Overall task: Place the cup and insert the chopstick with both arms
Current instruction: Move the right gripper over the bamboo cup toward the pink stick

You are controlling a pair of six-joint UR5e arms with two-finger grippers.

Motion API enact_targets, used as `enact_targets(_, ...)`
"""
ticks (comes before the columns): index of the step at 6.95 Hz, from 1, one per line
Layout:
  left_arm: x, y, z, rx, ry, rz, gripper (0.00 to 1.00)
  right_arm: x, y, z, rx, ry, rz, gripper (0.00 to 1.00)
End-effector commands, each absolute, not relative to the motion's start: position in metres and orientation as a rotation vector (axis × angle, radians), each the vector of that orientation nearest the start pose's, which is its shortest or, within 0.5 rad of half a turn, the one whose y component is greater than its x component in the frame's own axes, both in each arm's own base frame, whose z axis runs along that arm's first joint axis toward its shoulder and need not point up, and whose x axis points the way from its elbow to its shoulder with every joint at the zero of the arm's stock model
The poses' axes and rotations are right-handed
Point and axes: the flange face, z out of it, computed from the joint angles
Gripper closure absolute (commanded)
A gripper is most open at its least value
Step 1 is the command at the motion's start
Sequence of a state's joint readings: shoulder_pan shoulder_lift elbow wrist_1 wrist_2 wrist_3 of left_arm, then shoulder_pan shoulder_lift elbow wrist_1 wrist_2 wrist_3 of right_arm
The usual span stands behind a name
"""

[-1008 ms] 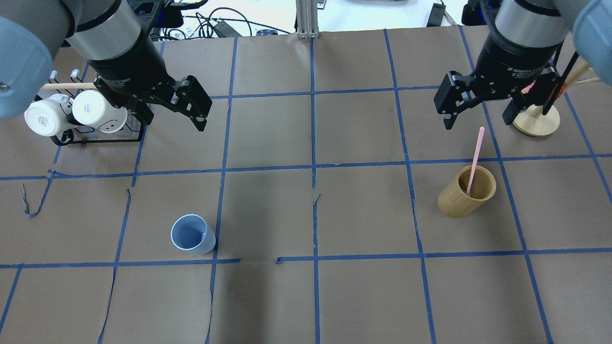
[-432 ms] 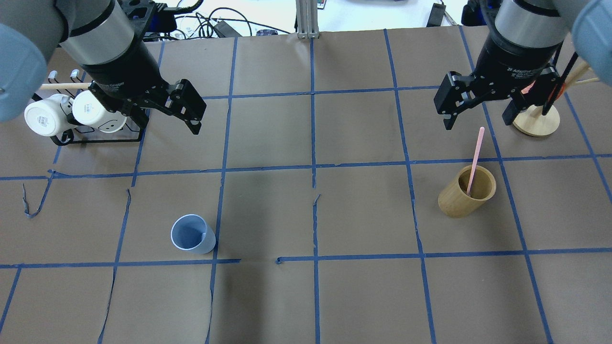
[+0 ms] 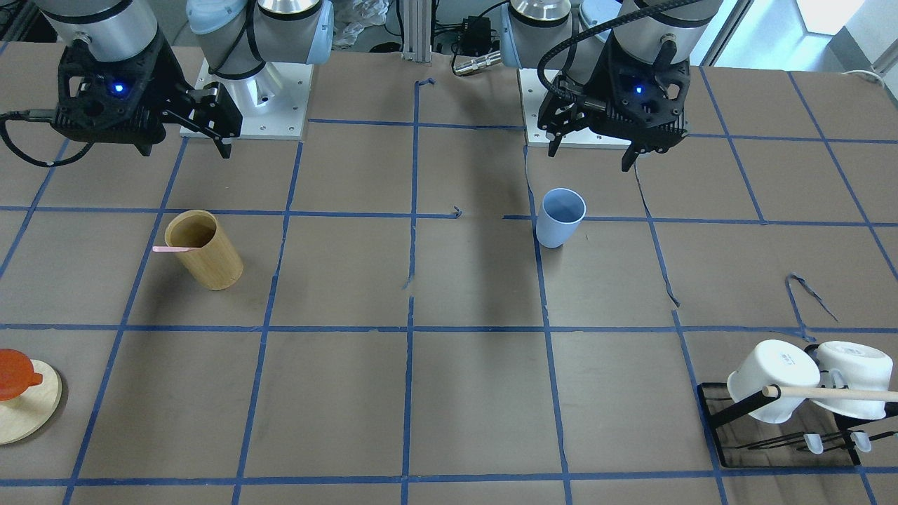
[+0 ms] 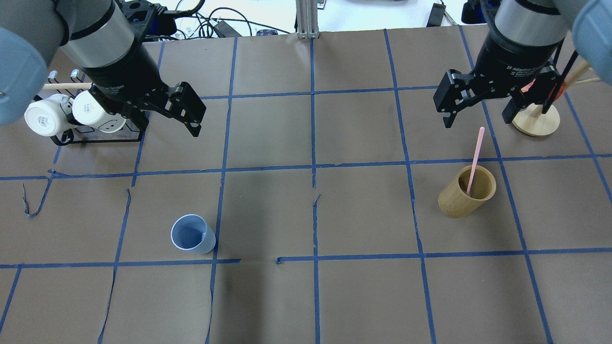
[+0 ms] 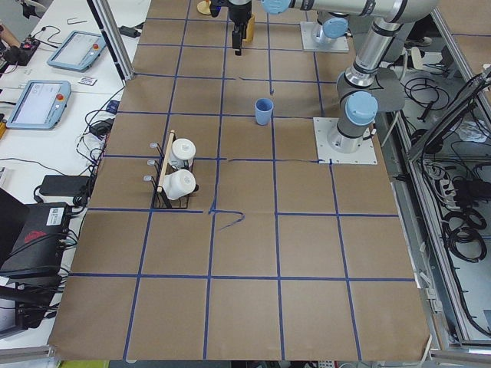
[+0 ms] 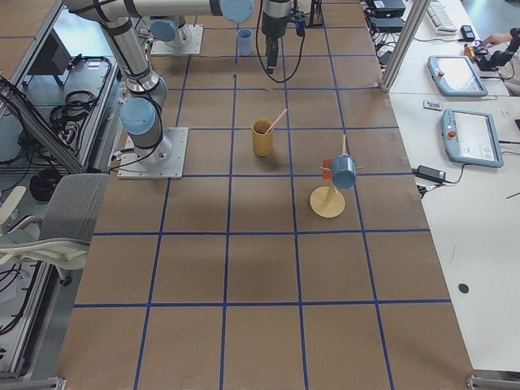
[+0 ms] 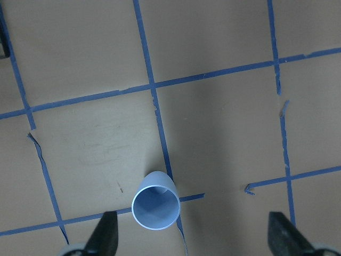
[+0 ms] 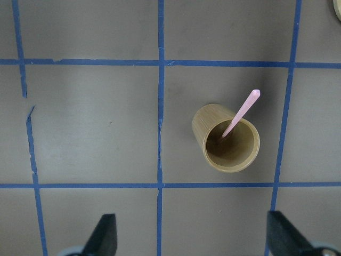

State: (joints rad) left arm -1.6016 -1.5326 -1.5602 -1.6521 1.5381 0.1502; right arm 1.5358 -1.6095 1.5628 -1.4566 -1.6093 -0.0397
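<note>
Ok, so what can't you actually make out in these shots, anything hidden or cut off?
Pink chopstick: its lower end, overhead view, hidden inside the bamboo cup.
Orange piece on the wooden stand: front-facing view, cut off by the left edge; overhead, the right arm covers most of it.
White mugs: print on their bottoms, overhead view, too small to read.
Wooden rod by the mugs: front-facing view, cut off by the right edge.

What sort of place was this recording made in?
Most likely a robotics lab set up for data collection: the table is covered in brown paper gridded with blue tape, teach pendants lie beside it, and loose cables sprawl alongside.
</note>
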Motion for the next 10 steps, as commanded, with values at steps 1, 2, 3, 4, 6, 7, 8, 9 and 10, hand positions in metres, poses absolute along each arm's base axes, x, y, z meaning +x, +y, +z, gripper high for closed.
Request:
enact_targets(1,-0.151,-0.467,0.503,0.286,3.162,0.05,0.0,0.11,-0.485,0.499,-0.005,3.18,0.001,0.0)
enact_targets(2,-0.151,-0.467,0.504,0.289,3.162,0.05,0.0,0.109,-0.49,0.5,-0.006,3.181,-0.043,0.0)
enact_targets(3,-0.151,-0.467,0.504,0.289,3.162,0.05,0.0,0.109,-0.492,0.497,-0.007,3.181,-0.032,0.0)
enact_targets(4,-0.15,-0.467,0.504,0.286,3.162,0.05,0.0,0.109,-0.495,0.492,-0.012,3.179,-0.019,0.0)
enact_targets(6,-0.151,-0.466,0.503,0.288,3.162,0.055,0.0,0.1,-0.512,0.467,-0.004,3.174,0.061,0.0)
enact_targets(7,-0.151,-0.466,0.503,0.288,3.162,0.058,0.0,0.076,-0.517,0.463,-0.078,3.163,0.073,0.0)
enact_targets(8,-0.15,-0.466,0.503,0.286,3.161,0.06,0.0,0.045,-0.521,0.454,-0.133,3.143,0.096,0.0)
enact_targets(9,-0.148,-0.465,0.5,0.279,3.162,0.07,0.0,0.032,-0.526,0.442,-0.121,3.16,0.011,0.0)
enact_targets(10,-0.144,-0.465,0.5,0.269,3.163,0.07,0.0,0.03,-0.528,0.418,-0.14,3.186,-0.106,0.0)
